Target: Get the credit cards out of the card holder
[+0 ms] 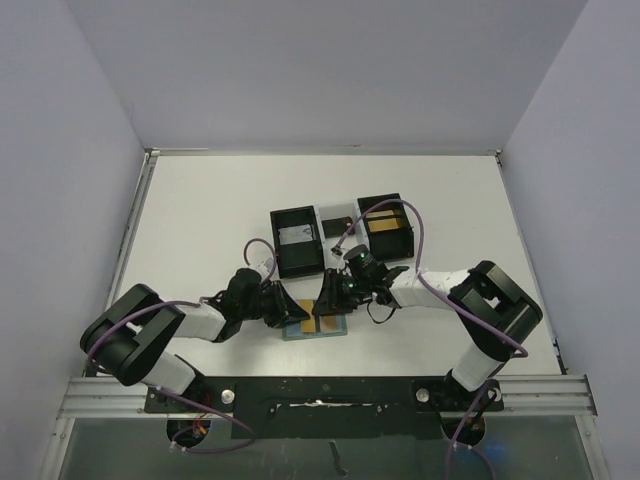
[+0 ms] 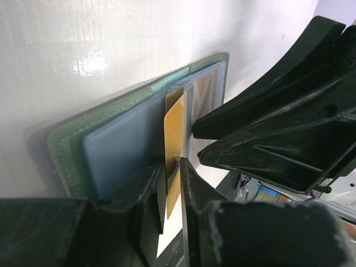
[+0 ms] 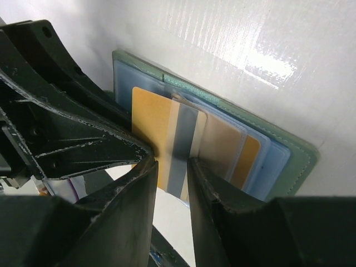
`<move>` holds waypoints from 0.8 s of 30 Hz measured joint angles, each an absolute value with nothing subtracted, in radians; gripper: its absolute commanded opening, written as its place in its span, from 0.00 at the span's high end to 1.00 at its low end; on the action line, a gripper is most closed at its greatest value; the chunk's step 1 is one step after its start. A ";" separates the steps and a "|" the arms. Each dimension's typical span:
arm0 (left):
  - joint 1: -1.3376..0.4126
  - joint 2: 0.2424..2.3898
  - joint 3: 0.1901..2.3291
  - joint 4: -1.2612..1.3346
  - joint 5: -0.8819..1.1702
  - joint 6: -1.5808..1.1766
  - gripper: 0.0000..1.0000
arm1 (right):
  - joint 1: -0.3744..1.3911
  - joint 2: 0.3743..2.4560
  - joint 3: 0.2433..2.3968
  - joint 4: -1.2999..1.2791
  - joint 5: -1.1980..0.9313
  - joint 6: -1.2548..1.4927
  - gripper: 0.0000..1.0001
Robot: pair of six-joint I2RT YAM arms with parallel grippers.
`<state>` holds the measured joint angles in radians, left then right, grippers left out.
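Top: card holder [image 1: 315, 328] lay open flat on table [image 1: 200, 220] near front edge, between left gripper [image 1: 292, 312] and right gripper [image 1: 330, 298].
Left wrist: gold card [image 2: 175, 128] partway out of pocket, edge between left jaws; pinched or loose, could not tell.
Right wrist: right jaws apart, empty, tips by card.

The white table [image 1: 200, 220] bears the open card holder [image 1: 318, 329] and, farther back, two black boxes [image 1: 277, 245].

Card holder [image 1: 315, 333] half hidden overhead; gold card's [image 2: 175, 128] end hidden.
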<state>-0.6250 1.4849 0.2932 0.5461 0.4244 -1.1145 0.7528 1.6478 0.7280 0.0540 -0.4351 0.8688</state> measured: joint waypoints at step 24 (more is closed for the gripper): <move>-0.573 1.126 0.318 0.158 0.321 -0.904 1.00 | 0.660 1.440 0.724 -0.049 -0.281 0.798 0.47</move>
<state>-0.5728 1.1263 0.3176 0.1581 0.3206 -0.9035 0.6598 1.4399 0.7242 -0.0490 -0.2813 0.7982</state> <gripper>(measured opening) 0.007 0.481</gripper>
